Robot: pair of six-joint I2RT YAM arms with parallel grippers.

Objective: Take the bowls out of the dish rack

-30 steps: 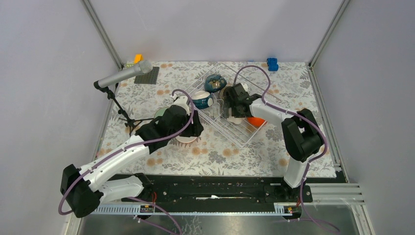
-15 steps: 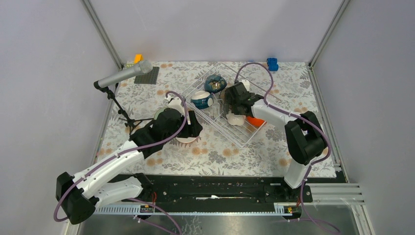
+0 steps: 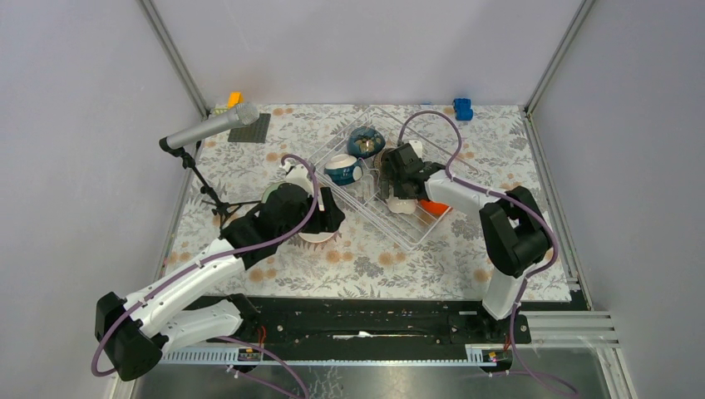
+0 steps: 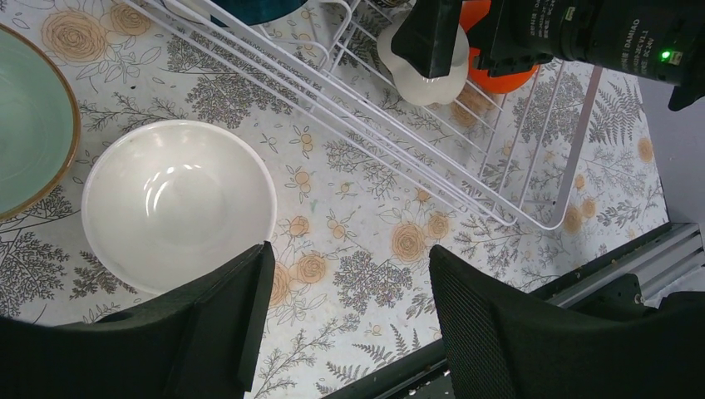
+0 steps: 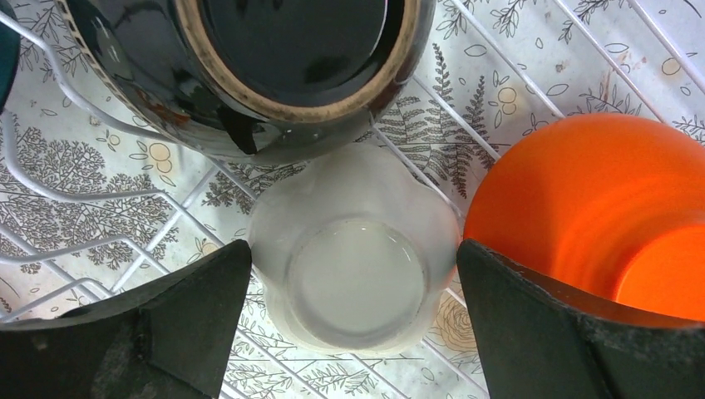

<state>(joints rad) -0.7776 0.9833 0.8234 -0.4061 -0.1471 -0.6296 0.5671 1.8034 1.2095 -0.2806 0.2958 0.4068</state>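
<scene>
The dish rack point(image 3: 391, 224) sits cornerwise on the far half of the table point(image 3: 374, 266). Five bowls are in it. A dark blue patterned bowl point(image 3: 366, 141) and a teal bowl point(image 3: 342, 169) stand toward its far and left corners. A dark brown bowl point(image 5: 291, 50), a scalloped white bowl point(image 5: 353, 283) and an orange bowl point(image 5: 599, 208) crowd together near its near corner.

The right gripper point(image 5: 351, 249) hangs over the scalloped bowl with its jaws spread as wide as they go, one finger on each side of the bowl and gripping nothing.

The left gripper point(image 4: 349, 258) is also open and empty. It is high over the table's near-left part, just beside a plain white bowl point(image 4: 179, 204) that lies out of the rack next to a pale green bowl point(image 4: 29, 137).

The scalloped bowl looks like glazed ceramic, so I judge it stiff, light, smooth enough to slip and likely to chip if knocked. The brown bowl leans over its far edge and the orange bowl touches its right side, so there is little room. The safest hold is probably across the whole body, pads low on opposite lobes of the wall. The right finger would have to slide into the narrow seam against the orange bowl, then lift straight up clear of the wires.
</scene>
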